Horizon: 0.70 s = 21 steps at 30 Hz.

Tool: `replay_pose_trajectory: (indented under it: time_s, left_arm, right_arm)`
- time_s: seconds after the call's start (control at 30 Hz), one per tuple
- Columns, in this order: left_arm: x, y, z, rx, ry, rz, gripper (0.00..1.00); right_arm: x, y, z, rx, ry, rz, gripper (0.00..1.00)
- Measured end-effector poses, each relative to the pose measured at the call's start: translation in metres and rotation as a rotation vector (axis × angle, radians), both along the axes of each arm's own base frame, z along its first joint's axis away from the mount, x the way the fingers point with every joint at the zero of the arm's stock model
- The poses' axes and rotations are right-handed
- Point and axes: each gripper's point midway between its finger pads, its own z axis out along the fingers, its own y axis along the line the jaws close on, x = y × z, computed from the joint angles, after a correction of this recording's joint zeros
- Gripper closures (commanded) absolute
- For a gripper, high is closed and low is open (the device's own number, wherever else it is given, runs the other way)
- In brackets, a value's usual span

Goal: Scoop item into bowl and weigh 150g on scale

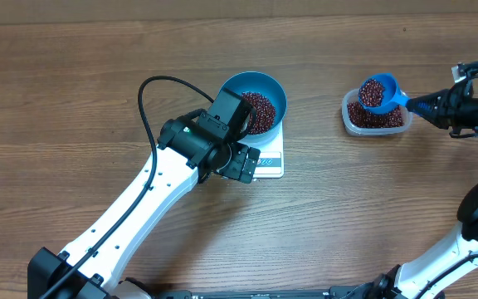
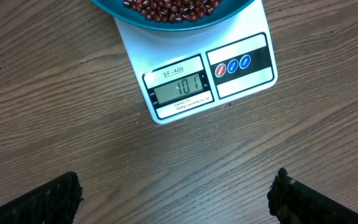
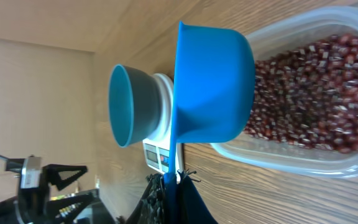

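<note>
Left tool point(image 2: 176, 204) hangs wide open just before the scale point(image 2: 244, 86), whose blue bowl point(image 1: 277, 91) holds beans point(image 1: 260, 110). Right tool point(image 1: 428, 105) clamps a bean-filled scoop point(image 1: 378, 91) above the clear tub point(image 1: 353, 123).

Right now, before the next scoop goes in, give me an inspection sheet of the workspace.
Surface: wood-grain table, no spilled beans seen.
Job's things: blue bowl of beans on white scale, display reads 101.
Clutter: nothing seen.
Grippers: left gripper open, hovering before the scale; right gripper shut on blue scoop, full, above the clear tub.
Cables: black cable looped beside left arm.
Surroundings: pale plain area beyond the table edge.
</note>
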Motion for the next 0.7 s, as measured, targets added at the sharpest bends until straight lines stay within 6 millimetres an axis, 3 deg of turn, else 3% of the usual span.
replay_pose_trajectory:
  time_s: [0.23, 0.43, 0.7]
  left_arm:
    - [0.000, 0.000, 0.000, 0.000, 0.000, 0.000, 0.01]
    - [0.000, 0.000, 0.000, 0.000, 0.000, 0.000, 0.00]
    - [0.000, 0.000, 0.000, 0.000, 0.000, 0.000, 0.01]
  right_arm:
    - [0.006, 0.029, 0.004, 0.023, -0.019, 0.066, 0.96]
    - [0.014, 0.090, 0.010, 0.041, -0.053, 0.216, 0.96]
    - [0.029, 0.154, 0.056, 0.034, -0.200, 0.373, 0.96]
